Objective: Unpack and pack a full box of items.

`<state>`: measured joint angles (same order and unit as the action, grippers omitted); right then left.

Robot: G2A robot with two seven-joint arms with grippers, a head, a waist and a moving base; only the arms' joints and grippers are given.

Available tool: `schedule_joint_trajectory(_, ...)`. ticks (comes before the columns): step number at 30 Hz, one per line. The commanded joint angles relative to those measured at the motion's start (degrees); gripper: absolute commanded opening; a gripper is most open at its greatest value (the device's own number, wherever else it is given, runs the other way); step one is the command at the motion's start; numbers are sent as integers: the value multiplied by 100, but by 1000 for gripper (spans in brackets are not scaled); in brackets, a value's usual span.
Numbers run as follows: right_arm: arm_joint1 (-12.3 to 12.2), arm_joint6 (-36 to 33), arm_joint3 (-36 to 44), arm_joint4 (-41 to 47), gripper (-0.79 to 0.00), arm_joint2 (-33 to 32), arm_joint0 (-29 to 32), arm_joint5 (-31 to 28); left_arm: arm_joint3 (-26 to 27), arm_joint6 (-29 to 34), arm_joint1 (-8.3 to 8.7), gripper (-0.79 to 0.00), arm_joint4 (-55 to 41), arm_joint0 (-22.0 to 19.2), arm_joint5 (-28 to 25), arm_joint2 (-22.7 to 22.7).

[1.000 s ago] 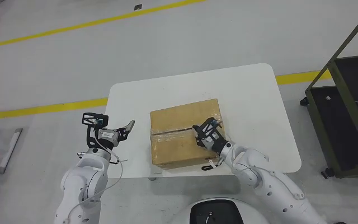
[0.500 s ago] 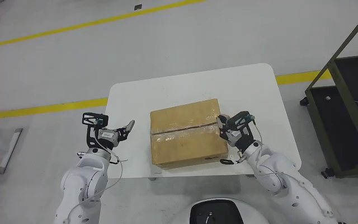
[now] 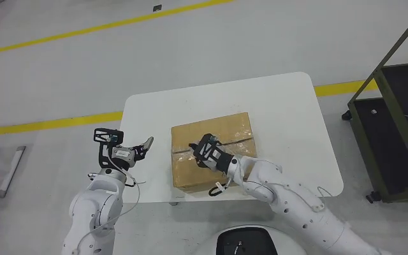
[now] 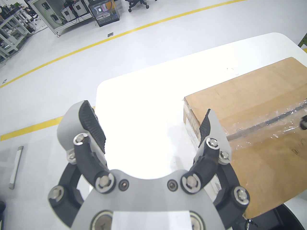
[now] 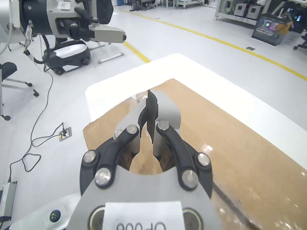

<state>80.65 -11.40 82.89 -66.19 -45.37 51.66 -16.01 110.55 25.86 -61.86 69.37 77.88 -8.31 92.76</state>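
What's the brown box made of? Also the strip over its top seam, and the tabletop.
Brown rectangular box: looks like cardboard, matte; dull brown faces, flaps meeting at a seam.
Clear strip along the seam: likely plastic packing tape, glossy; it wrinkles and glints.
White rounded table: smooth, bright top, perhaps laminate or painted board; cannot tell which.

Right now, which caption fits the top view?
Shut right gripper above taped cardboard box; open left gripper at table edge.
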Motion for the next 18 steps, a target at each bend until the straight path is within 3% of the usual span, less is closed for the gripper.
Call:
schedule_joint_trajectory(1, 108, 25, -404, 203, -785, 204, -223, -4, 0, 0, 0, 0, 0, 0, 0, 0)
schedule_joint_trajectory(8, 240, 241, -905, 371, -785, 243, -297, 287, 0, 0, 0, 0, 0, 0, 0, 0)
schedule_joint_trajectory(13, 50, 122, -484, 138, -785, -288, 242, 447, 0, 0, 0, 0, 0, 0, 0, 0)
schedule_joint_trajectory(18, -234, -93, 346, -108, -785, -1226, 1049, 557, 0, 0, 0, 0, 0, 0, 0, 0)
